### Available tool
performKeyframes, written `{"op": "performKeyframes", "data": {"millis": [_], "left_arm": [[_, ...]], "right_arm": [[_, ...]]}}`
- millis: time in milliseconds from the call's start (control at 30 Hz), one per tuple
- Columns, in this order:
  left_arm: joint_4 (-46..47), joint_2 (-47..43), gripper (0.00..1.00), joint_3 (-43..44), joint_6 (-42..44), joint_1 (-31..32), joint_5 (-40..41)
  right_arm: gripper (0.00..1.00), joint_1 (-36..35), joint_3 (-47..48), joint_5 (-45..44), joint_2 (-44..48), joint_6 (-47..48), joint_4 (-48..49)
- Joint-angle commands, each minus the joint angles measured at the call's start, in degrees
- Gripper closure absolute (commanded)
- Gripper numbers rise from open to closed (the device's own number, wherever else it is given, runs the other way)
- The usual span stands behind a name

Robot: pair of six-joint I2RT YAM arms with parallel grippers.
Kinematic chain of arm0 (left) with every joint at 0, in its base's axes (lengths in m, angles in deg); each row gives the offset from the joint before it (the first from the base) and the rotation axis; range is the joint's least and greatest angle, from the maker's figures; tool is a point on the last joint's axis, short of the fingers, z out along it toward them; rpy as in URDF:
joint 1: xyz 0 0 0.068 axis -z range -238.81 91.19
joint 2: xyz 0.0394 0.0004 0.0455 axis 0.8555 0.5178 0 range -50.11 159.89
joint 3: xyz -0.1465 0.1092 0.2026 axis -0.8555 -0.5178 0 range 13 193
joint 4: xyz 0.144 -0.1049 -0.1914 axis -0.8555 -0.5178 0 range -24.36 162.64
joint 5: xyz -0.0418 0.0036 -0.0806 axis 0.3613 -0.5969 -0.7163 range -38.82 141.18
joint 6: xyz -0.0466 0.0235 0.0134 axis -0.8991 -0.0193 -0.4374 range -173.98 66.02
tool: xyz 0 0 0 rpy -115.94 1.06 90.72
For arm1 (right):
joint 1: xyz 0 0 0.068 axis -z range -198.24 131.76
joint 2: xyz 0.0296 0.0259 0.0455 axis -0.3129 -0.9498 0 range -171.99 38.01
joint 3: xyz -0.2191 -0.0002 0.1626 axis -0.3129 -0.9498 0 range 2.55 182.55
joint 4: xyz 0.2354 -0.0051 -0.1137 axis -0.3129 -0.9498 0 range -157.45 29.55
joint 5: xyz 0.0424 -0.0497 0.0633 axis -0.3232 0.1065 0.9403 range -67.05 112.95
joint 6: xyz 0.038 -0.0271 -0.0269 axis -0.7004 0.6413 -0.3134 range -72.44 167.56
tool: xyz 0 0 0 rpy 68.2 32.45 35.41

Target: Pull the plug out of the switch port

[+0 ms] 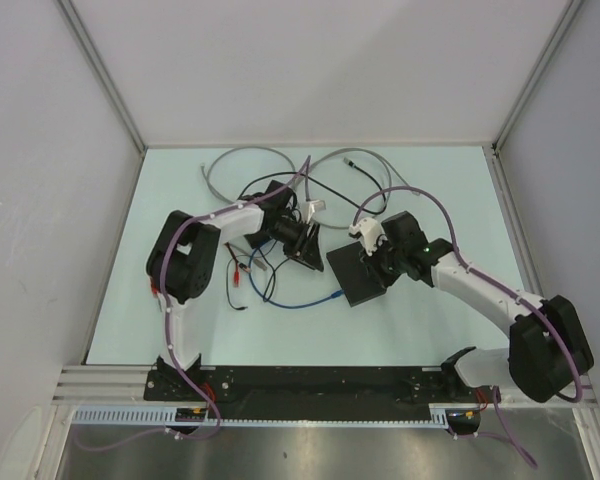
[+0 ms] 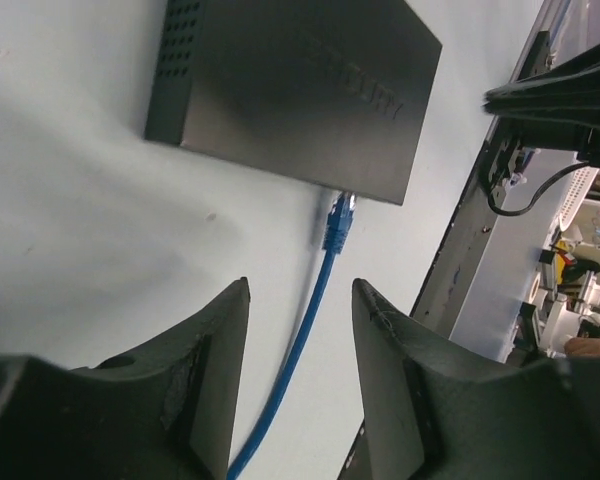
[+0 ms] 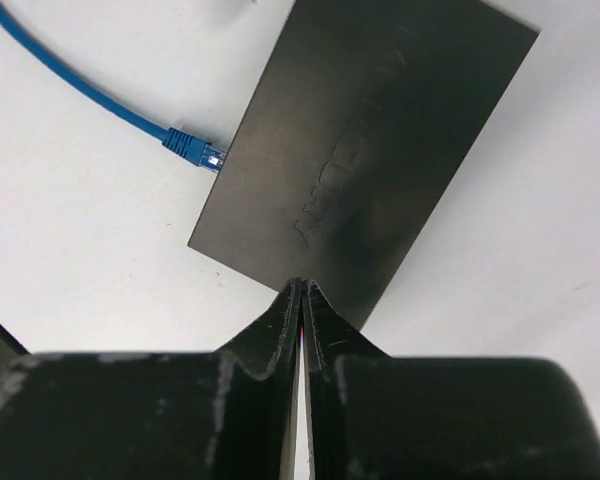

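Now, with our right gripper clenched over the switch, we should close the spread left gripper squarely on the blue plug.

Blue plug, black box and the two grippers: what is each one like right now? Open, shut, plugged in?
Left gripper: open, holding nothing, pointing at the blue cable.
Right gripper: shut, holding nothing, over the switch's near edge.
Blue plug: tip at the switch's edge, looks still in the port, not gripped.
Switch: lying flat, top face up.
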Motion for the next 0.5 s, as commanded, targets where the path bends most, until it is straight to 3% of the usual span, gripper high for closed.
{"op": "performKeyframes", "data": {"millis": [0, 167, 467], "left_arm": [[8.7, -0.3, 0.5, -1.2, -3.7, 3.9, -0.4], [9.7, -0.1, 0.52, -3.4, -4.7, 7.1, 0.8], [9.9, 1.9, 0.53, -2.7, -5.3, 9.4, 3.7]], "right_arm": [[0.97, 1.5, 1.3, 4.3, -3.3, -7.3, 1.6], [0.99, 2.7, 0.8, 6.9, -6.1, -10.1, 1.8], [1.0, 2.7, -1.5, 2.8, -9.1, -9.0, 2.5]]}}
